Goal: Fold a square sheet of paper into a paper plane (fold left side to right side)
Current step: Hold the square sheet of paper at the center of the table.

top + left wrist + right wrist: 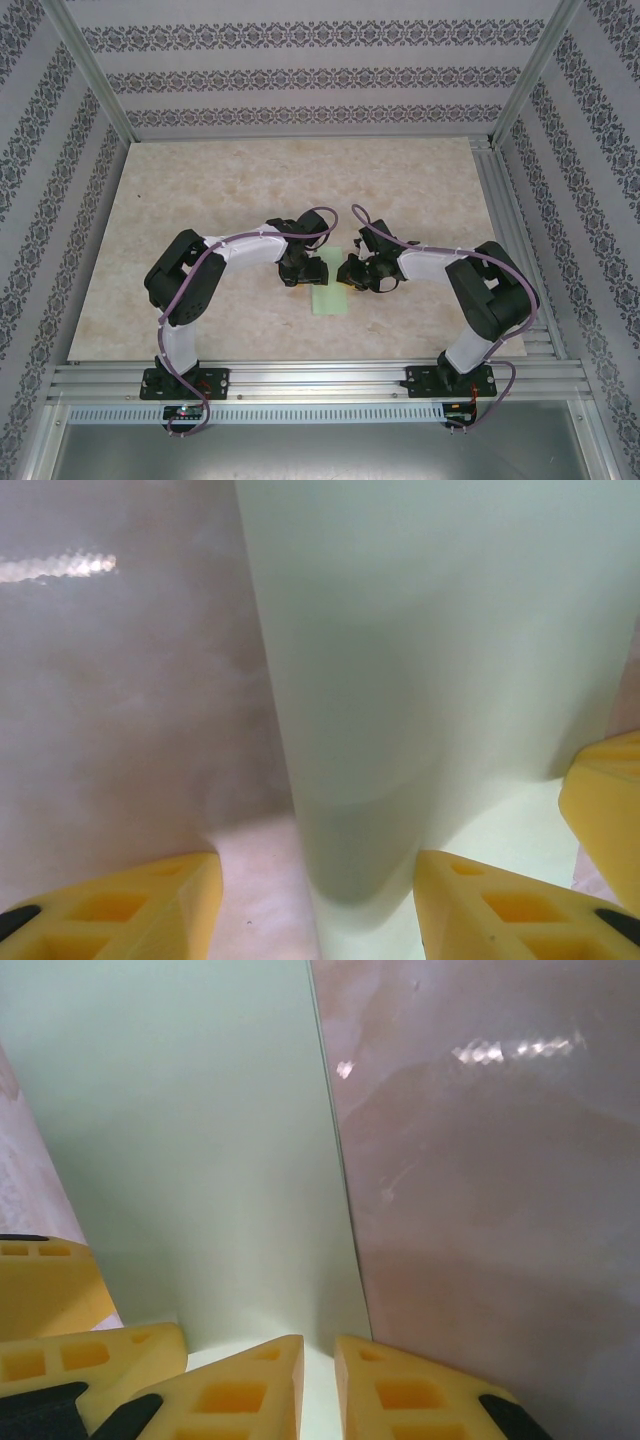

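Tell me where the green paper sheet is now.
In the top view the green sheet lies on the table, centred toward its near edge, between the left hand and the right hand.

Top external: mounted high behind the arm bases (pixel 185 380), facing forward and down, far enough to take in the whole table (pixel 200 190). Left and right wrist: close range, looking down past own fingertips (pixel 130 905) (pixel 240 1390). Shared by all three: paper (pixel 328 300), near centre of the top frame.
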Controlling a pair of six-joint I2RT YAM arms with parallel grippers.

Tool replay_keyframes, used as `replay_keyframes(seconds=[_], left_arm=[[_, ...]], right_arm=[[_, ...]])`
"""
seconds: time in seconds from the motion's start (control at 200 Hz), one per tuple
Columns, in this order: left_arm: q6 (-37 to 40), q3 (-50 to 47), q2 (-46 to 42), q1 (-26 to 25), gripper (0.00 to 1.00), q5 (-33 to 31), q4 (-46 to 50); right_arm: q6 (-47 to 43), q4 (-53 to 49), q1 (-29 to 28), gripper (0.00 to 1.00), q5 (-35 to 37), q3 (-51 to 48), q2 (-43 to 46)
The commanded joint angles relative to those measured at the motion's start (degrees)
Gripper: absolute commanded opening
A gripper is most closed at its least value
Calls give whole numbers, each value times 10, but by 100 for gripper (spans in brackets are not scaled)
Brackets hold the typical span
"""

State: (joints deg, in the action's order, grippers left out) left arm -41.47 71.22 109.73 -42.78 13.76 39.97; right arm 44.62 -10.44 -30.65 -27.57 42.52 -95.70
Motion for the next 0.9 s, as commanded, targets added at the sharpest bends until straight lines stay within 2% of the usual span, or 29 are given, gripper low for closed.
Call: replay_keyframes(seconds=[0.0,0.35,0.575,0.734,0.894], left_arm=[[2,-6,17,-21,56,28,-68],[11,-6,-77,19,57,34,-54],[7,-4,-84,20,45,49,-69],[-28,-43,-68,20,29,123,-163],[-29,-53,-54,19,23,106,-164]], right_arm=[[-16,-29,-6,17,23,5,-23],[-22,-41,-7,17,30,6,-32],[-22,-44,-6,17,33,6,-32],[-23,-47,-6,17,35,5,-31],[-22,-48,-6,17,39,6,-33]])
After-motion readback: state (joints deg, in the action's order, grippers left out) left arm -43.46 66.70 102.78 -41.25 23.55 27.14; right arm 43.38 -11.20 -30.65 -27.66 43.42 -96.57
